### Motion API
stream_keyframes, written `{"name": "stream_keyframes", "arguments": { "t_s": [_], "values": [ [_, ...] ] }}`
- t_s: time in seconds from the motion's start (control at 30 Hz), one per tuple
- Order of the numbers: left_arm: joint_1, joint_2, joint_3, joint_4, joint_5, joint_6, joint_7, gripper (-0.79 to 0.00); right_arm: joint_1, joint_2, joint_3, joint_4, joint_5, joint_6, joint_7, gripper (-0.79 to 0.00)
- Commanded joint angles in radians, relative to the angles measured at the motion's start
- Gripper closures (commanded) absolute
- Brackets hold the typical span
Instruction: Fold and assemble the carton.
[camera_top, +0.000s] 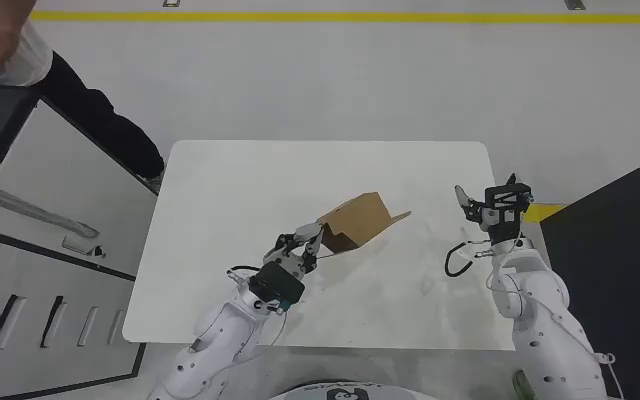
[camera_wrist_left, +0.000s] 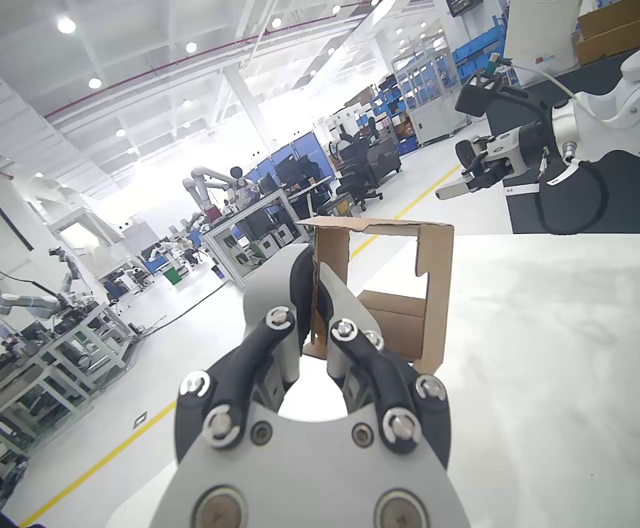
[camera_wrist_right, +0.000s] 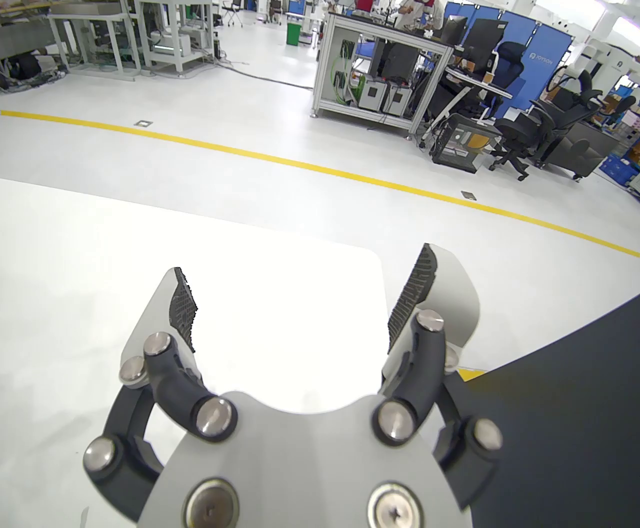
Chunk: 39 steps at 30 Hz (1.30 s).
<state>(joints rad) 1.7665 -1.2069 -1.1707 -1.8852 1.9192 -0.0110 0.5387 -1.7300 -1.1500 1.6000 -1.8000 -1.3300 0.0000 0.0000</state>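
Left hand (camera_wrist_left: 315, 282) was closed onto one upright wall of the carton (camera_top: 358, 218), cardboard pinched edge-on between its two pads. Nothing else was in its grip. Carton sat near the middle of the desk (camera_top: 230, 190), a little toward the far side, opened into a rough rectangular sleeve with both ends unsealed. Lower edge looked to hang clear of the desk. One flap (camera_top: 400, 214) stuck out from the end facing the right arm.

Right hand (camera_wrist_right: 305, 285) was spread wide and held nothing. It hung over the far right corner of the desk, well apart from the carton.

Step in hand, as judged: left side moves the sleeve while the right side waits.

Notes for doing it well:
- Grip should be firm enough to stop the sleeve collapsing back flat, but not so hard the wall creases off its score line.
- Set the sleeve's base down on the desk so a push from the right meets resistance.
- Right hand would do best approaching the protruding flap from outside, pressing near the fold line rather than the tip.
- Push straight along the sleeve's axis; a slanted push would likely swing the carton about the pinch.
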Motion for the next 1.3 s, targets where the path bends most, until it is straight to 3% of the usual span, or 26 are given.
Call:
{"name": "stream_keyframes", "arguments": {
  "t_s": [0.0, 0.3, 0.53, 0.7, 0.8, 1.03, 1.27],
  "values": [
    [-0.002, -0.001, -0.006, 0.022, -0.074, -0.014, 0.02, 0.0, 0.0, 0.0, 0.0, 0.0, 0.0, 0.0, 0.0, -0.785],
    [-0.026, 0.005, -0.065, 0.152, -0.353, -0.203, 0.282, 0.0, 0.0, 0.0, 0.0, 0.0, 0.0, 0.0, 0.0, -0.785],
    [-0.046, 0.007, -0.074, 0.201, -0.475, -0.321, 0.387, 0.0, 0.0, 0.0, 0.0, 0.0, 0.0, 0.0, 0.0, -0.785],
    [-0.048, 0.004, -0.076, 0.182, -0.594, -0.379, 0.373, 0.0, 0.0, 0.0, 0.0, 0.0, 0.0, 0.0, 0.0, -0.785],
    [-0.042, 0.005, -0.088, 0.157, -0.607, -0.361, 0.313, 0.0, 0.0, 0.0, 0.0, 0.0, 0.0, 0.0, 0.0, -0.785],
    [-0.043, 0.005, -0.088, 0.156, -0.612, -0.359, 0.309, 0.0, 0.0, 0.0, 0.0, 0.0, 0.0, 0.0, 0.0, -0.785],
    [-0.019, -0.005, -0.083, 0.118, -0.888, -0.386, 0.196, 0.0, 0.0, 0.0, 0.0, 0.0, 0.0, 0.0, 0.0, -0.785]
  ]
}}
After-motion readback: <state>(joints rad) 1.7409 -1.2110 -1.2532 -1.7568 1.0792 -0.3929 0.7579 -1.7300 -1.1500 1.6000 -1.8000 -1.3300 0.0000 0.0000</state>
